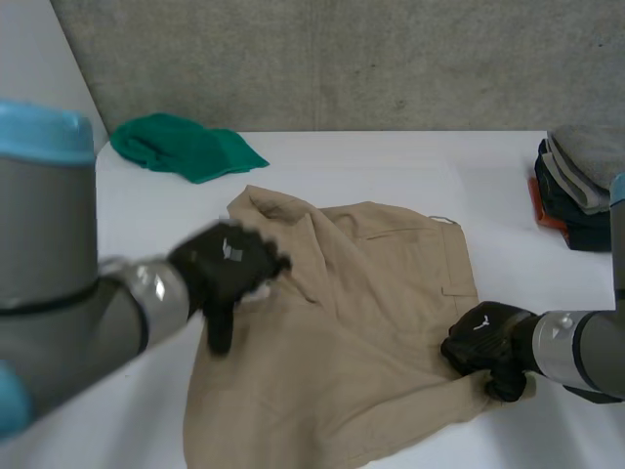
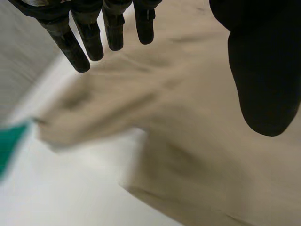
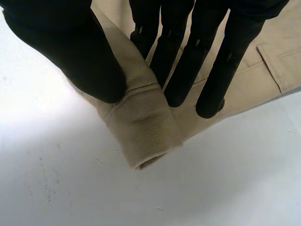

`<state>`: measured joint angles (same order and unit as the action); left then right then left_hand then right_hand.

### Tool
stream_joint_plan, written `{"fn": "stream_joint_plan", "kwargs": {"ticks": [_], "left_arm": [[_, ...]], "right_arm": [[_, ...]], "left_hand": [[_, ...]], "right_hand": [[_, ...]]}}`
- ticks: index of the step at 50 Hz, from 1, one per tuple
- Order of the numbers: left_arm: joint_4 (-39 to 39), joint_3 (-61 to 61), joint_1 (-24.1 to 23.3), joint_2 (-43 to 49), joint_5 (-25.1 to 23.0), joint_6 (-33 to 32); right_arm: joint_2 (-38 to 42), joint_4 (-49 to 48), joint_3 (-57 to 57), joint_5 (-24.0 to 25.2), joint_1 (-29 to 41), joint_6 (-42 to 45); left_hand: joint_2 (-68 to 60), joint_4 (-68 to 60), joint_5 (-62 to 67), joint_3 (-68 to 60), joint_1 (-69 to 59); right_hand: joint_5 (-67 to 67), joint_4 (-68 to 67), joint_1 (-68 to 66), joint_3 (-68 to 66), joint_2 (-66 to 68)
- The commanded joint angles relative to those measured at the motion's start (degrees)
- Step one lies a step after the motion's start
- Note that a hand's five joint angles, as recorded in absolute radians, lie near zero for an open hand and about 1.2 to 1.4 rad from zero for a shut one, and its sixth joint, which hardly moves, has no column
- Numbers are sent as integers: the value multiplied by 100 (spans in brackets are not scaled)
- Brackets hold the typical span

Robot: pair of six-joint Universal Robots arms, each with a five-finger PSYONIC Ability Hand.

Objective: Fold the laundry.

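Tan garment [image 1: 352, 322] lies spread and rumpled in the middle of the white table [image 1: 391, 166], toward the near edge. Pocket flaps and seams face up on its right half.

Left hand [image 1: 229, 269] is over the garment's left part, near the left edge of the cloth. In the left wrist view its fingers [image 2: 89, 37] are straight and slightly spread, with the thumb [image 2: 263, 70] held well apart from them. Nothing sits between thumb and fingers. Tan cloth lies under the palm and beyond the fingertips. The fingertips don't touch the cloth.

Right hand [image 1: 483, 342] is at the garment's near right corner, curled down onto it. The right wrist view shows the grip: thumb [image 3: 70, 47] on one side of a thick banded hem, fingers [image 3: 183, 61] close together on the other side, with the folded edge pinched between them. The end of that band pokes out past the fingertips and rests on bare table.

Green cloth [image 1: 186, 147] is bunched at the far left of the table, close to the tan garment. Its tip also shows in the left wrist view, beyond the tan cloth.

Stack of folded clothes [image 1: 581, 186] sits at the table's right edge, grey on top with dark and orange layers below. It is apart from the garment and beyond the right hand.
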<state>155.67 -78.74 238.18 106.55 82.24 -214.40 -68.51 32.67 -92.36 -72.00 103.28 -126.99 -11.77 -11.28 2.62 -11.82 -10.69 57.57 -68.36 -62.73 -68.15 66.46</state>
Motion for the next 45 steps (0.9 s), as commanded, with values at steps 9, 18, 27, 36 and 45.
{"fn": "stream_joint_plan", "kwargs": {"ticks": [9,18,27,36,45], "left_arm": [[386,4049,238,3722,-858,-1033],[60,5624,176,5085,-1438,-1833],[254,5914,159,5455,-1342,-1974],[385,5923,97,5350,-1087,-2009],[596,5405,79,5024,-1026,-2018]], "right_arm": [[31,-692,-371,-7,122,-229],[119,-833,-397,1,87,-317],[198,-877,-397,1,-10,-300],[233,-912,-380,19,-36,-300],[268,-912,-380,19,-45,-300]], "left_hand": [[-1609,-1659,1525,-1605,-1718],[-1576,-1626,1492,-1572,-1685],[-2784,-2834,2700,-2780,-2892],[-5511,-5561,5427,-5507,-5620],[-4052,-4101,3967,-4047,-4160]], "right_hand": [[1243,-1164,-1727,-1185,1354],[1243,-1164,-1727,-1185,1354],[1243,-1164,-1727,-1185,1354],[1243,-1164,-1727,-1185,1354],[1243,-1164,-1727,-1185,1354]]}}
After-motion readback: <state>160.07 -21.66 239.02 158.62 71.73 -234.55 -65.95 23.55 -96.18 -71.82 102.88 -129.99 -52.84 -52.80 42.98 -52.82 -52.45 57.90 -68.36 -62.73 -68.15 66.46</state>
